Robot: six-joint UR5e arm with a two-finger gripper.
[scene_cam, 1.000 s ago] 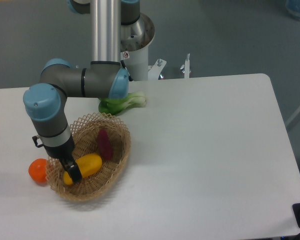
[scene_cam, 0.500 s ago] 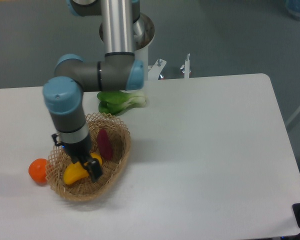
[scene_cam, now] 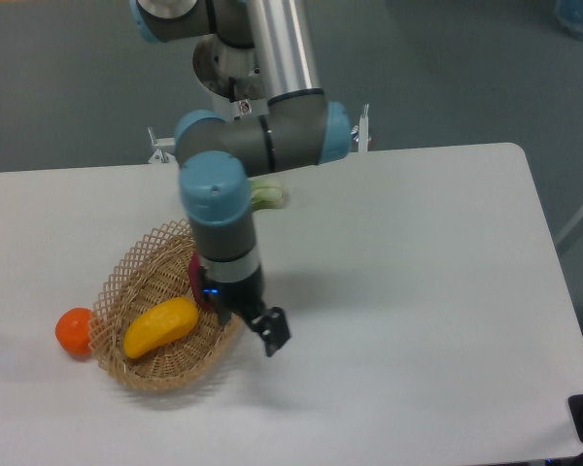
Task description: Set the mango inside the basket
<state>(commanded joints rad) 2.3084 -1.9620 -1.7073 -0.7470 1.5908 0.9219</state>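
The yellow-orange mango [scene_cam: 160, 327] lies on its side in the left half of the tan wicker basket [scene_cam: 165, 377], free of the gripper. My gripper [scene_cam: 261, 329] hangs just past the basket's right rim, above the white table. Its dark fingers [scene_cam: 274, 332] are apart and hold nothing, so it is open. The arm's wrist covers the right part of the basket.
A round orange fruit [scene_cam: 75, 331] sits on the table against the basket's left side. A dark purple-red sweet potato [scene_cam: 193, 276] lies in the basket, mostly hidden by the wrist. A green leafy vegetable [scene_cam: 271, 196] peeks out behind the arm.
The gripper let go of the mango and swung right, out of the basket to its right rim. The mango now lies free in the basket.
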